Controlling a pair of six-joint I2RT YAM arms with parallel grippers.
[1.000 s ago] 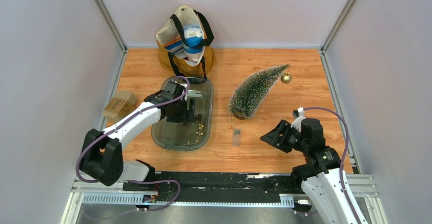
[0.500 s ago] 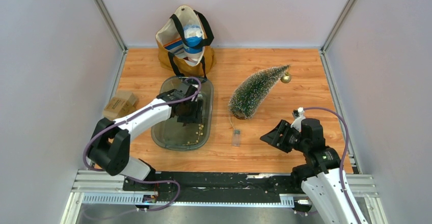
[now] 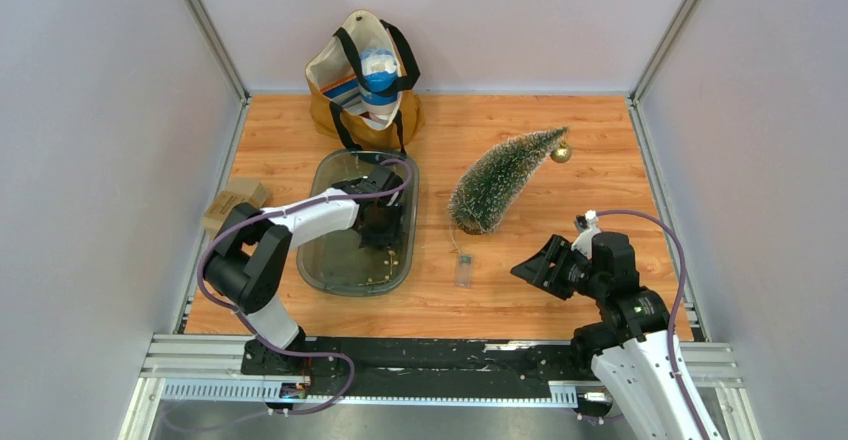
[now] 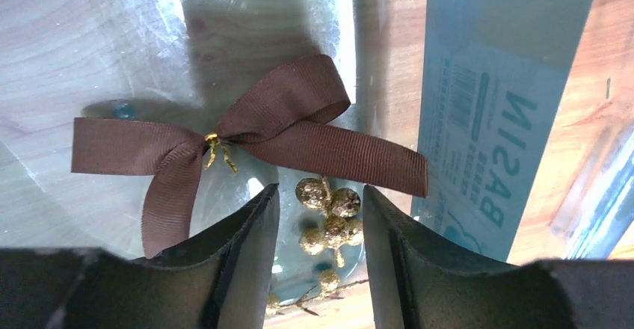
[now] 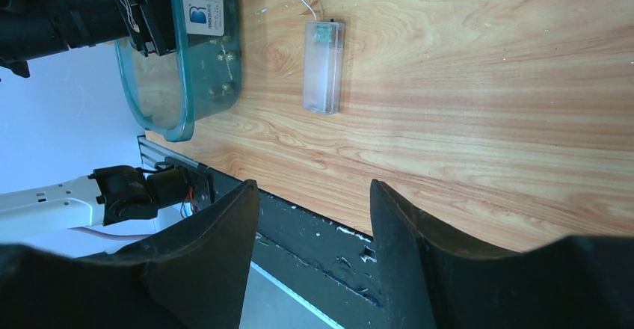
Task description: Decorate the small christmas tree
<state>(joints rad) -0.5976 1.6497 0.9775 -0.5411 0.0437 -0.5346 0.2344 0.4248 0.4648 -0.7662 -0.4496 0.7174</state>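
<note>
The left fingers [image 4: 243,258] stand spread astride the gold beaded berry sprig [image 4: 329,213] in the clear plastic tray [image 3: 303,258], probably to pinch it. The right fingers [image 5: 217,247] are spread and empty. The frosted green cone tree [image 3: 500,182] lies on the bench [image 3: 560,290], right of centre.

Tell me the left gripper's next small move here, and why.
Likely dip slightly and close on the gold berry sprig: the left gripper hangs open inside the clear tray, the sprig lying between its fingers and the brown bow just beyond the tips. The small christmas tree lies nearby on its side.
</note>
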